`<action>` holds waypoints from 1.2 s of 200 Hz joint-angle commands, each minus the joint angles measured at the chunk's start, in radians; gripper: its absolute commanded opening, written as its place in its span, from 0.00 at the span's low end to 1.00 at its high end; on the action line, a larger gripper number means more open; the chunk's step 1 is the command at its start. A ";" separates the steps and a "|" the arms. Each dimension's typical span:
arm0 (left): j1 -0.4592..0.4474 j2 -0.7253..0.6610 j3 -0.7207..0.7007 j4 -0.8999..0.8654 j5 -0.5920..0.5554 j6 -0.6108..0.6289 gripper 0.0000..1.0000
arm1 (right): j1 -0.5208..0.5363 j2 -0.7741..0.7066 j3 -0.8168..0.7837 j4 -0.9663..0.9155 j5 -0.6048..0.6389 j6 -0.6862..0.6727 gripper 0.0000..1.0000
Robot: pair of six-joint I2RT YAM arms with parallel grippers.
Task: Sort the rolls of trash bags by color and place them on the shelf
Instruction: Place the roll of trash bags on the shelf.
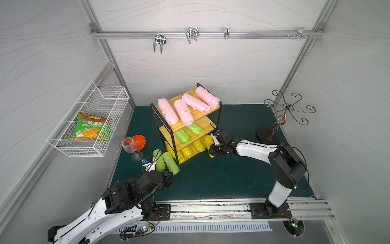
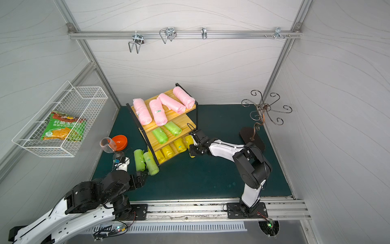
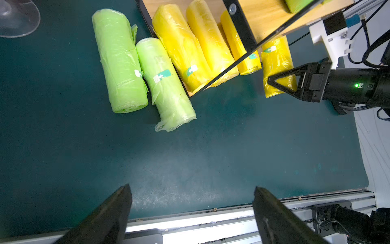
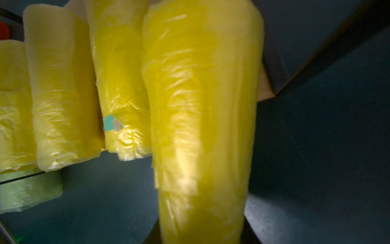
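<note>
Snagging is the likely failure: a yellow roll (image 3: 276, 57) is clamped by the right gripper (image 3: 280, 84) at the shelf's (image 1: 205, 126) 4 o'clock, beside the bottom tier, and could be caught on the black post (image 3: 242, 31) or shove the shelved yellow rolls (image 3: 183, 48). The left gripper (image 3: 191, 188) is spread wide and empty; two green rolls (image 3: 120, 61) lie at 7 o'clock.

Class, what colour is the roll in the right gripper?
The roll is yellow; best seen in right wrist view.

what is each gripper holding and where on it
Right gripper grips a yellow roll across its body, nearer the end away from the shelf. Left gripper holds nothing.
</note>
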 commanded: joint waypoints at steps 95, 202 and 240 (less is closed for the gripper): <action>0.004 -0.001 0.014 0.036 -0.002 -0.011 0.95 | -0.027 0.078 -0.023 0.322 -0.154 0.168 0.00; 0.004 -0.012 0.000 0.032 0.000 -0.022 0.95 | -0.071 0.176 0.105 0.225 -0.357 0.105 0.01; 0.004 -0.010 0.000 0.035 0.000 -0.022 0.95 | -0.078 0.219 0.218 0.101 -0.356 0.052 0.07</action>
